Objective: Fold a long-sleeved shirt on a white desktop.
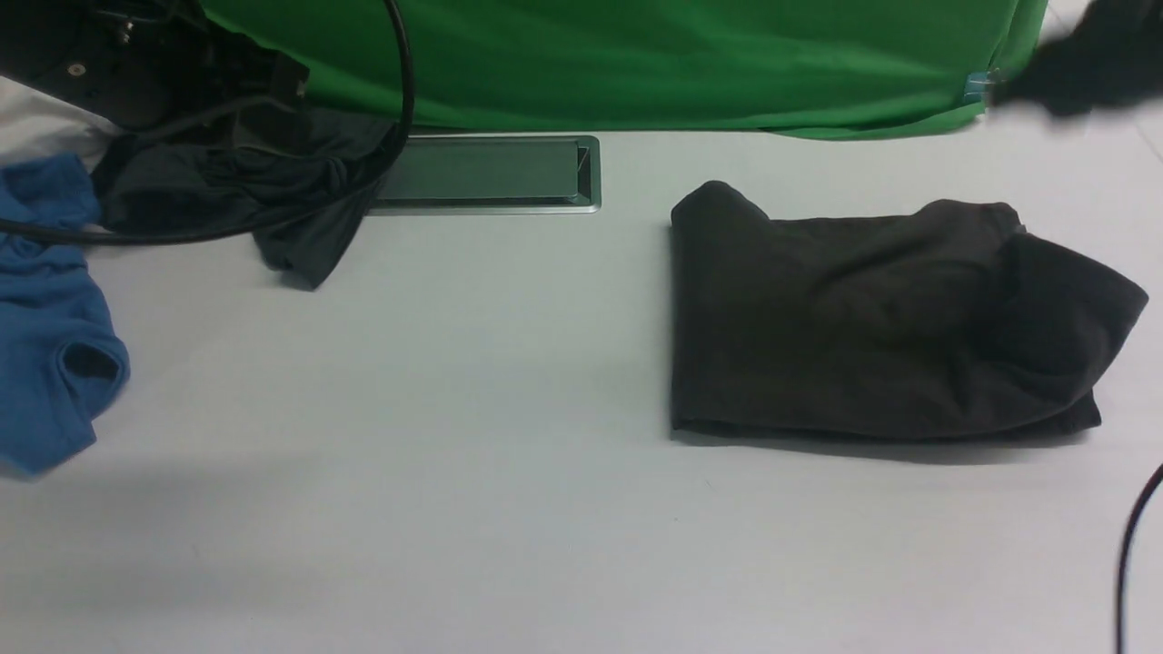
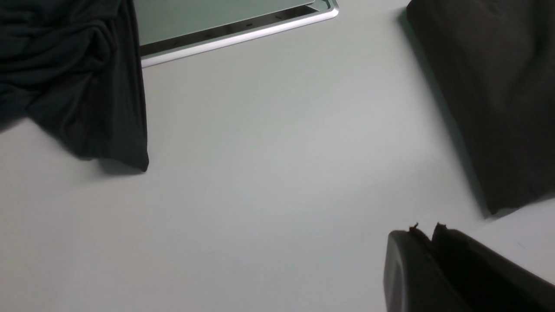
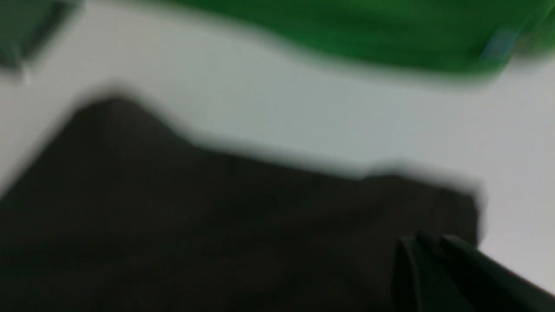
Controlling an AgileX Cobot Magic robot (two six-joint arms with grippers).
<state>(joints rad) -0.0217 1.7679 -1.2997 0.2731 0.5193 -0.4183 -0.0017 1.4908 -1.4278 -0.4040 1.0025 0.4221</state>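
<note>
Foreground: bare white surface (image 1: 454,509) fills the lower part of the front view; a thin black cable (image 1: 1131,536) curves in at lower right.
Shirt, place: the shirt (image 1: 872,327) lies on the surface at centre right of the front view, apart from everything else.
Shirt, look: dark olive-black, folded into a rough rectangle, print hidden; one rounded flap bulges past the right end.
Shirt, handling: probably soft, limp and light, so it would sag when lifted; the thick folded edges or corners look the best places to pinch.
Left hand (image 2: 427,236): closed and empty, at upper left of the front view, well left of the shirt.
Right hand (image 3: 427,245): blurred, closed as far as I can tell, nothing seen held, over the shirt.
Upper left: a charcoal garment (image 1: 273,200), a blue garment (image 1: 50,318), a silver slot panel (image 1: 491,173).
Top: green backdrop (image 1: 636,64).
</note>
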